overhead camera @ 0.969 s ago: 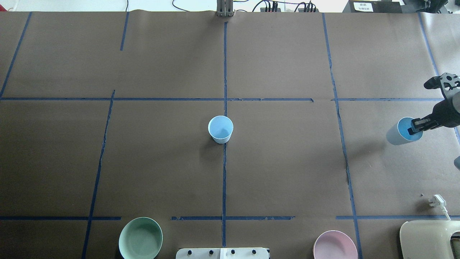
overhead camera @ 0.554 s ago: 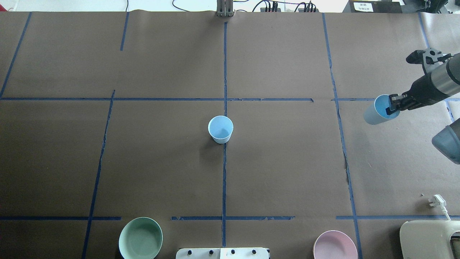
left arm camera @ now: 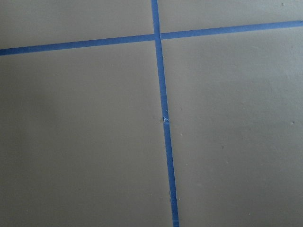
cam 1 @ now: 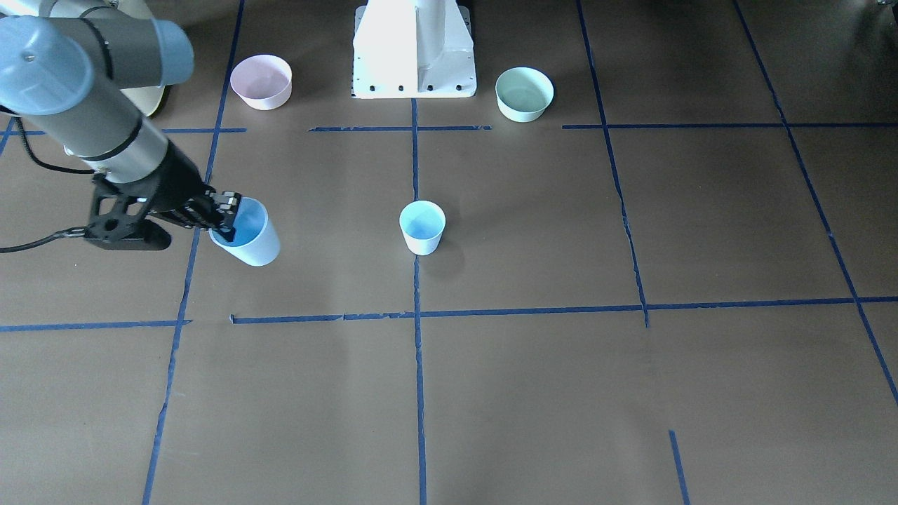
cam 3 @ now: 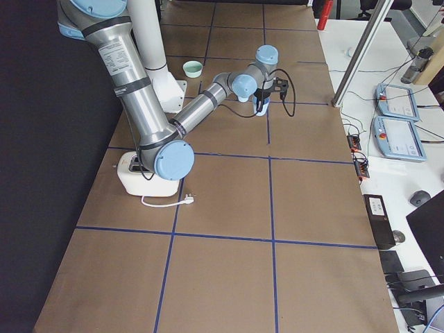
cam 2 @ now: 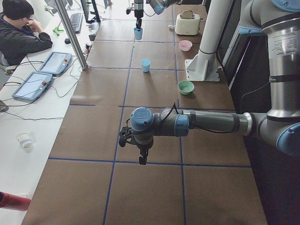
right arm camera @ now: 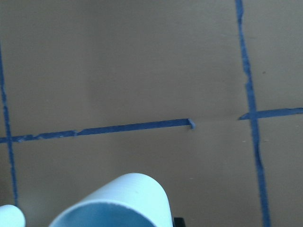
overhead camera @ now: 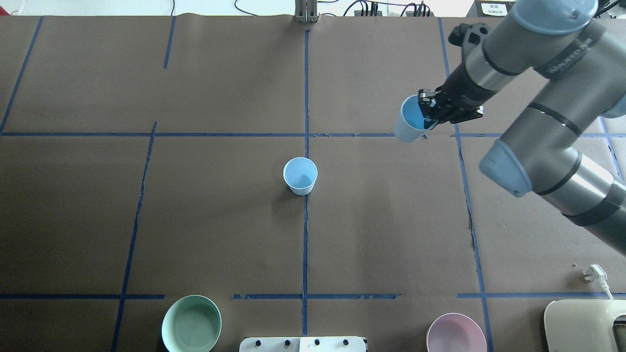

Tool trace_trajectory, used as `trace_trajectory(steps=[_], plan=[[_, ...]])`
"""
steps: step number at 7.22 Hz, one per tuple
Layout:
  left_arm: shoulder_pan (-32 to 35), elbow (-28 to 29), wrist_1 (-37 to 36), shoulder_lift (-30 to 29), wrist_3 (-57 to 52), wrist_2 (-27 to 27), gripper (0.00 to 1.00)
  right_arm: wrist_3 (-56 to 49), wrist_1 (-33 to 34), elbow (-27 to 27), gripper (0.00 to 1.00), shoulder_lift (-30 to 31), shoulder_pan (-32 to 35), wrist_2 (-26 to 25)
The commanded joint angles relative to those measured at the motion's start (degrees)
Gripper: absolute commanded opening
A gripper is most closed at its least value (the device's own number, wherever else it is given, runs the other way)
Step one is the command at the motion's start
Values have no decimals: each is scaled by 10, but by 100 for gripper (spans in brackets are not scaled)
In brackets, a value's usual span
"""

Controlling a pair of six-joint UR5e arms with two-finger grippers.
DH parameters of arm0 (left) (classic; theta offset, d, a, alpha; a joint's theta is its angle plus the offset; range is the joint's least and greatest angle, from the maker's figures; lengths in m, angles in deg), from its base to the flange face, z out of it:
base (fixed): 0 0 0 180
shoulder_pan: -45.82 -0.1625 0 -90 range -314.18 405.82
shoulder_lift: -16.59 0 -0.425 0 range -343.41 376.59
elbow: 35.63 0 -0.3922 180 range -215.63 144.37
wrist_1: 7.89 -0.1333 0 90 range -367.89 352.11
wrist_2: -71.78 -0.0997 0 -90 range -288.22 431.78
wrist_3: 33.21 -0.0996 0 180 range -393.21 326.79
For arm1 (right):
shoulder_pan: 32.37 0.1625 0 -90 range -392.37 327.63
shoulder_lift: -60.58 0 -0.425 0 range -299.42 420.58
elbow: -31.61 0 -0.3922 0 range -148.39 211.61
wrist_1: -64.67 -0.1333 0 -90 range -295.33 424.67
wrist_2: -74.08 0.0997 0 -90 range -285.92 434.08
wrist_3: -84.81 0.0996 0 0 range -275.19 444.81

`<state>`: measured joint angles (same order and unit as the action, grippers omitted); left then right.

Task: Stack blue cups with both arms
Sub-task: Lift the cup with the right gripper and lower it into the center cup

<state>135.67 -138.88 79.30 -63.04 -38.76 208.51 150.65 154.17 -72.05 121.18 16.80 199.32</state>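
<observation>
One pale-blue cup [overhead camera: 300, 175] stands upright at the table's middle on the centre tape line; it also shows in the front view [cam 1: 421, 226]. My right gripper [overhead camera: 426, 108] is shut on the rim of the second blue cup [overhead camera: 407, 124], one finger inside it. It holds that cup tilted above the table, right of and beyond the standing cup. The front view shows the same grip [cam 1: 228, 214] on the held cup [cam 1: 252, 242]. The right wrist view shows the held cup's rim [right arm camera: 118, 203]. My left gripper [cam 2: 142, 157] shows only in the left side view, so I cannot tell whether it is open or shut.
A mint-green bowl [overhead camera: 191, 322] and a pink bowl [overhead camera: 456, 335] sit at the near edge on either side of the white pedestal [cam 1: 414, 49]. A cream toaster [overhead camera: 584, 325] with a white plug [overhead camera: 596, 274] sits near right. Blue tape lines grid the brown table.
My right arm has carried the held cup from the table's right edge leftward and farther away, toward the centre. The standing cup has not moved.
</observation>
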Motion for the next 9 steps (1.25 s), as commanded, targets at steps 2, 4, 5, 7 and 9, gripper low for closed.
trace_trajectory(steps=[2,4,5,7,9], plan=[[0,-1,0,-1,1,0,100,174,37,66,0,-155,-125,-128],[0,-1,0,-1,2,0,100,205,37,78,0,-166,-174,-175],[0,-1,0,-1,2,0,100,210,37,78,0,-166,-183,-177],[0,-1,0,-1,3,0,100,210,37,82,0,-163,-188,-178],[0,-1,0,-1,3,0,100,207,34,87,77,-162,-188,-178]])
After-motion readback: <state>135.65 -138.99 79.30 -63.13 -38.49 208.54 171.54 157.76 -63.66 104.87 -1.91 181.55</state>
